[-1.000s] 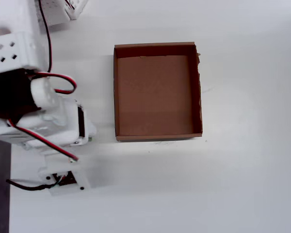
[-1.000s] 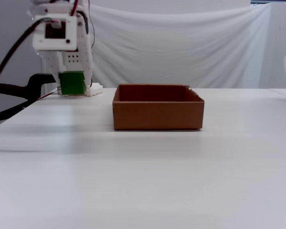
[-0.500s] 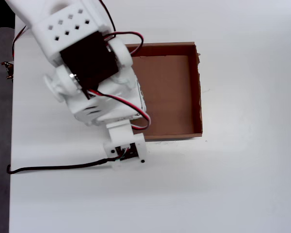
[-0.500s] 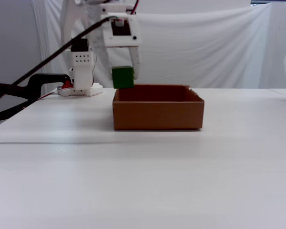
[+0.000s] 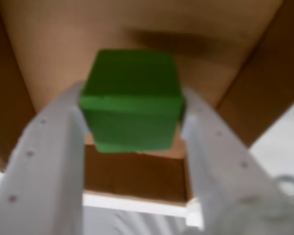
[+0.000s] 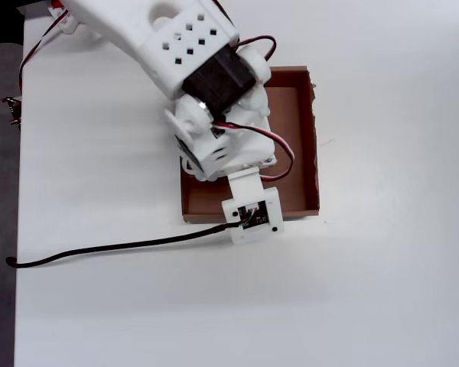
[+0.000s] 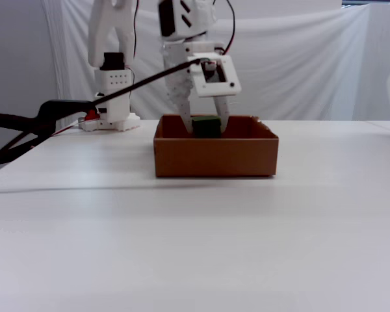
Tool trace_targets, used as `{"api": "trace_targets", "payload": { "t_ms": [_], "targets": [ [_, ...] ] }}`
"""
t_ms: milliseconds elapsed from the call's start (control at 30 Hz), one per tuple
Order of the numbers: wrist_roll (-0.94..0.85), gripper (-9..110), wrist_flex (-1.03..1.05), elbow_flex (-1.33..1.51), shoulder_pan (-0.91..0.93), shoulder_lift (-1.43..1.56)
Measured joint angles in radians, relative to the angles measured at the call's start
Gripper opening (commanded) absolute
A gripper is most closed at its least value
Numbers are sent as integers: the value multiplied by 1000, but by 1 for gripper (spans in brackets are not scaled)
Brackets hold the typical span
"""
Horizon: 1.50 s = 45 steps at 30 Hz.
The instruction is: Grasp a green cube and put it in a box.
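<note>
In the wrist view the green cube (image 5: 132, 100) sits between my two white fingers, which press on its left and right faces. My gripper (image 5: 133, 98) holds it above the brown floor of the box (image 5: 59, 49). In the fixed view the cube (image 7: 206, 127) hangs at about rim height inside the box (image 7: 214, 156), with the gripper (image 7: 205, 125) coming down from above. In the overhead view the arm's wrist covers the cube and the fingers, and the box (image 6: 300, 138) and the white table show around it.
A black cable (image 6: 99, 248) runs from the wrist camera leftward across the white table to its left edge (image 6: 19, 191). In the fixed view it shows large in the left foreground (image 7: 26, 130). The arm's base (image 7: 114, 97) stands behind the box at the left.
</note>
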Motion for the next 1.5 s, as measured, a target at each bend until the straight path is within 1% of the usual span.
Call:
{"api": "trace_targets", "payload": {
  "t_ms": [167, 333, 633, 833, 1000, 1200, 1367, 1400, 1500],
  "targets": [
    [0, 15, -66, 55, -11, -14],
    [0, 21, -64, 55, -11, -14],
    [0, 22, -67, 100, 3, -8],
    [0, 23, 25, 64, 49, 100],
    [0, 23, 103, 17, 123, 207],
    [0, 22, 107, 18, 210, 310],
    [-72, 22, 104, 114, 348, 430],
    [-103, 22, 101, 172, 399, 482],
    [-130, 21, 98, 230, 440, 543]
  ]
}}
